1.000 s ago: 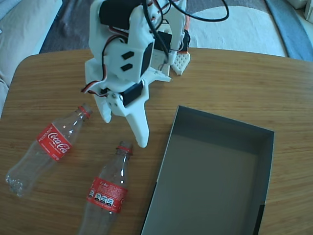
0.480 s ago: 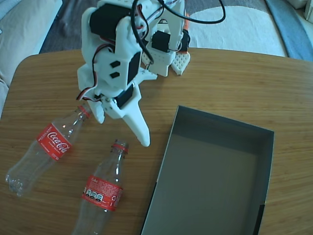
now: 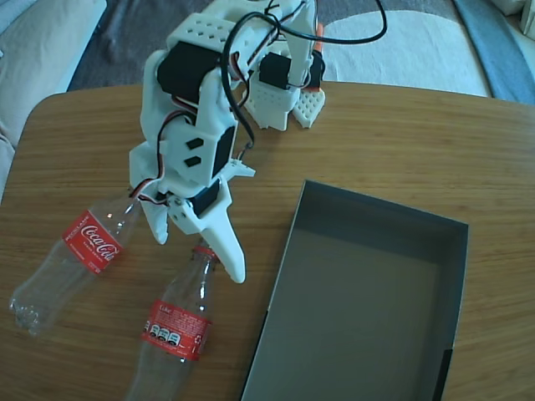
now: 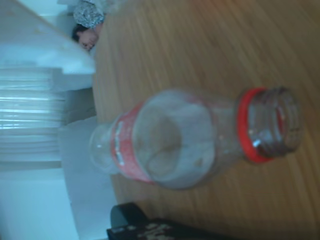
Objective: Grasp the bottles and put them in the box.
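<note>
The white two-finger pincer stands spread apart with nothing in it, its long lower finger ending at the neck of the nearer clear plastic Coca-Cola bottle with a red label and red neck ring, its shorter finger by the shoulder of the second such bottle. Both bottles lie on their sides on the round-cornered wooden table, mouths toward the arm, the nearer one just beside the shallow dark grey cardboard box, which holds nothing, the other further left in the fixed view. The wrist view shows one capless bottle down its length; which of the two it is cannot be told. The likely trouble is rolling: a light, round, empty bottle touched by one finger before the other could spin or skid away, and a grip taken at the tapering neck could slip or let the body swing down. The spread fingers also span toward both bottles, so closing could knock the wrong one. The white printed arm leans from its base at the table's far edge, wrist pitched steeply down and to the left.
</note>
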You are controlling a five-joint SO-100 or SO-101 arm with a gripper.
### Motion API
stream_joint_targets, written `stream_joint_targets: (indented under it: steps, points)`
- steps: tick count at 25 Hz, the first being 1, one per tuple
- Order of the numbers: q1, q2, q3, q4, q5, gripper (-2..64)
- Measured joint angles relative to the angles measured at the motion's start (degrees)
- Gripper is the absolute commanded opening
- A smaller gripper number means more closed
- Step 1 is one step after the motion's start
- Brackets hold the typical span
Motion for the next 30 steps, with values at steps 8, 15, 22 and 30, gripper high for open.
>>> stream_joint_targets:
  steps: [8,15,22,30]
  points:
    - [-0.4,-3.4,3.0,-1.5,0.0,56.1]
    - [-0.4,-12.6,-1.8,-1.4,0.0,56.1]
    - [-2.5,-14.1,-2.1,-1.4,-0.1,56.1]
    - [-3.3,-17.7,-2.1,-1.4,-2.5,56.0]
